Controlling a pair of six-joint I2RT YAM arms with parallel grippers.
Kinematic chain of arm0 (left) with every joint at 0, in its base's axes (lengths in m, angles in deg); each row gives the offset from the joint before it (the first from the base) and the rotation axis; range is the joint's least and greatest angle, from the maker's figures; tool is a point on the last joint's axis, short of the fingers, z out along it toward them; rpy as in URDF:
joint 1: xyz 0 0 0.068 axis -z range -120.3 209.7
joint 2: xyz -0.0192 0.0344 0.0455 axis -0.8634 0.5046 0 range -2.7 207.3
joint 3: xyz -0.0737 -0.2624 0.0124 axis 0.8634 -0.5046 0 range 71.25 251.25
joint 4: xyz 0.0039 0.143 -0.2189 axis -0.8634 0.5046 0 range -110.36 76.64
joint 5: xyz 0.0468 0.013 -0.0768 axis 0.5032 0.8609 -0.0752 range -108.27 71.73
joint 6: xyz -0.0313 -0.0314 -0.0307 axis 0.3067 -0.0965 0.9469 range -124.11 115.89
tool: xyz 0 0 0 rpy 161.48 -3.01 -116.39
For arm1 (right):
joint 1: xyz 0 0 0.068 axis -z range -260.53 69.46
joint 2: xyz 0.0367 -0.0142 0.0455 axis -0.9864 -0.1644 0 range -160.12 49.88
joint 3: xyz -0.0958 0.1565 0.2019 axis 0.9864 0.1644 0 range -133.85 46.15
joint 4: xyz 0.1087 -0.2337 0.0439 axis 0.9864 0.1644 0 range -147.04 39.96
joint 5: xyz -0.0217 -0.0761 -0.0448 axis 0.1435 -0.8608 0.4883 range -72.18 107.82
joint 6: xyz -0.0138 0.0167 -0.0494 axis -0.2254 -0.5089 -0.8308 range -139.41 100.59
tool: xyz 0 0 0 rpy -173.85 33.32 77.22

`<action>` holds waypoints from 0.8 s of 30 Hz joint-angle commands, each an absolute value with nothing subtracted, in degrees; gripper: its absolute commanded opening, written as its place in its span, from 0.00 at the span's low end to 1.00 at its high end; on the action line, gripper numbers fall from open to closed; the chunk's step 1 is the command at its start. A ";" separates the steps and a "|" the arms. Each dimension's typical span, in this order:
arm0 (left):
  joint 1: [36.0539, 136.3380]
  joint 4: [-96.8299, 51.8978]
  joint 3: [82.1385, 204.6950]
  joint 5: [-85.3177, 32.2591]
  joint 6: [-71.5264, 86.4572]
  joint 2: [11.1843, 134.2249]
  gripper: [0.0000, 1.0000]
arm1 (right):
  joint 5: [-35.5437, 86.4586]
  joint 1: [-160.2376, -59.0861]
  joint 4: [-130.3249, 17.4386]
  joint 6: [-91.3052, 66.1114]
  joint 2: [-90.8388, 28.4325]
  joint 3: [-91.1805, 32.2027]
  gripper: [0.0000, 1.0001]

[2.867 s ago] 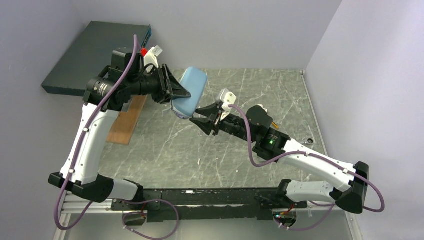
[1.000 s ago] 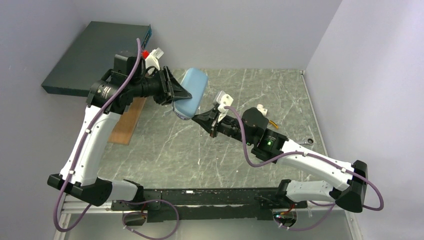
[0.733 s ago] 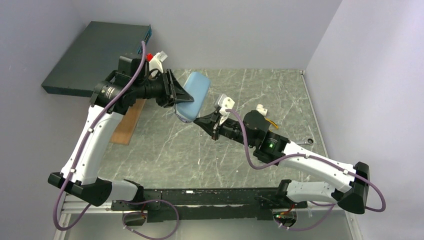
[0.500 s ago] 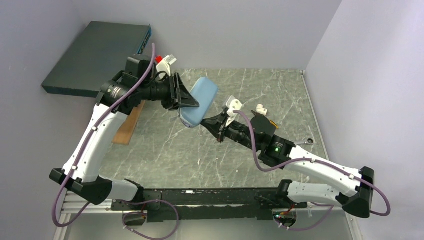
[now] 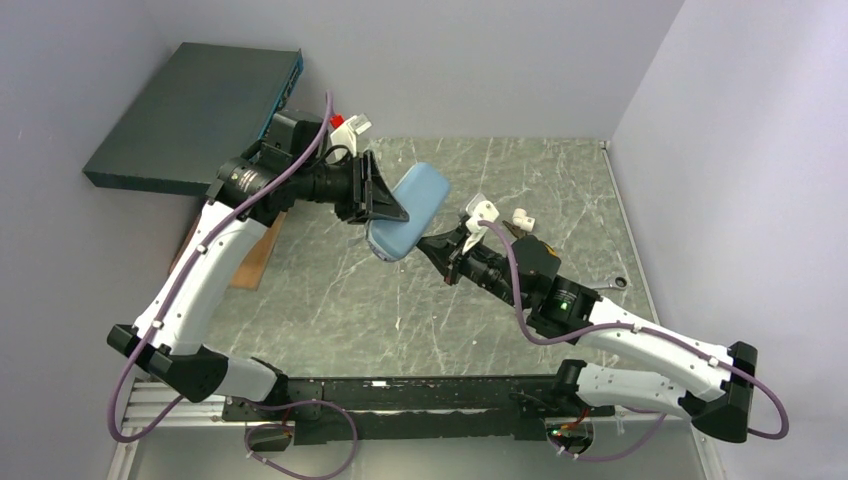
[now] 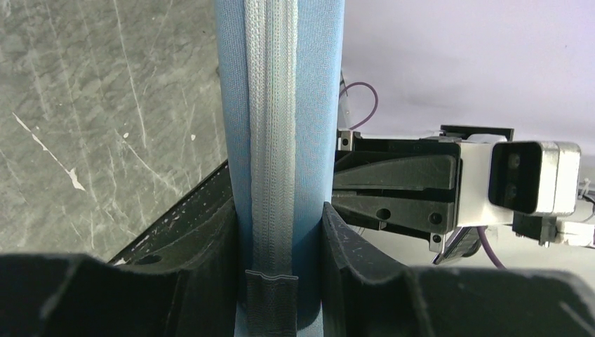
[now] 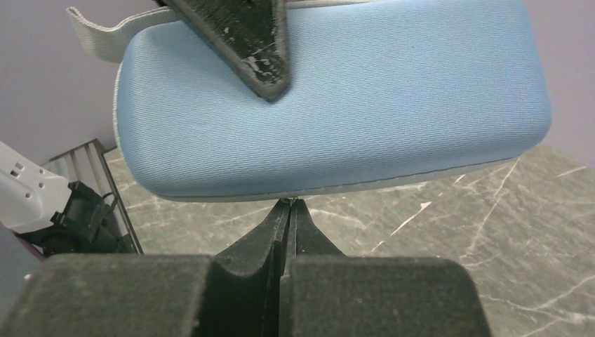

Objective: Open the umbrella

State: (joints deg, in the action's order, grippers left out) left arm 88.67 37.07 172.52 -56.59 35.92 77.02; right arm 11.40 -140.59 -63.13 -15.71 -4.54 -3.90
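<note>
The umbrella (image 5: 412,205) shows as a slate-blue oblong pouch held in the air above the table's middle, tilted. My left gripper (image 5: 392,222) is shut on it across its thin sides, and the left wrist view looks along the pouch's grey zip (image 6: 272,105) between the two pads (image 6: 210,239). My right gripper (image 5: 426,244) is shut, its tips right at the pouch's lower seam (image 7: 290,203). No zip tab shows pinched between them. In the right wrist view the pouch (image 7: 365,105) fills the upper half, with a left finger (image 7: 245,35) pressed on it.
A large dark teal flat box (image 5: 190,110) lies at the back left, and a wooden board (image 5: 252,268) lies under the left arm. A small white part (image 5: 522,215) and a metal ring (image 5: 619,284) lie on the marble table (image 5: 330,300) to the right. Walls close in on three sides.
The right gripper, open earlier, has shut at the pouch's edge. Both arms then moved to the right together, carrying the pouch with them.
</note>
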 commanded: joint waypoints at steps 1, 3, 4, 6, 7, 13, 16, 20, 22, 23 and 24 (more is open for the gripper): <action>89.64 35.70 176.06 -61.18 33.74 76.65 0.00 | 6.93 -140.44 -65.02 -14.67 -2.55 -3.52 0.00; 89.75 36.12 176.31 -61.39 32.90 76.60 0.00 | 6.52 -140.39 -64.56 -14.54 -2.41 -3.45 0.00; 89.75 36.40 176.36 -61.11 32.48 76.54 0.00 | 6.18 -140.37 -64.52 -14.23 -2.24 -3.34 0.00; 89.76 37.07 176.09 -60.51 31.63 76.44 0.00 | 6.03 -140.40 -64.91 -13.74 -1.55 -2.82 0.00; 89.76 37.45 175.90 -60.51 31.27 76.45 0.00 | 5.79 -140.37 -65.16 -13.57 -1.23 -2.55 0.00; 89.93 38.33 175.36 -62.02 28.21 76.41 0.00 | 4.38 -140.39 -63.14 -14.58 -0.51 -2.63 0.00; 89.94 38.52 175.40 -63.38 26.86 76.47 0.00 | 3.40 -140.39 -62.89 -15.05 0.16 -2.15 0.00; 89.93 38.56 175.32 -63.76 25.38 75.78 0.00 | 1.00 -140.33 -62.16 -16.34 1.09 -1.53 0.00; 89.89 38.89 175.11 -63.03 24.84 75.42 0.00 | 0.33 -140.31 -61.82 -17.07 1.56 -1.32 0.00; 89.87 38.77 174.82 -63.26 24.76 75.20 0.00 | -0.06 -140.28 -61.53 -17.33 1.67 -1.32 0.00; 89.97 38.59 174.52 -63.76 24.61 75.03 0.00 | -0.45 -140.22 -61.31 -17.67 1.88 -1.28 0.00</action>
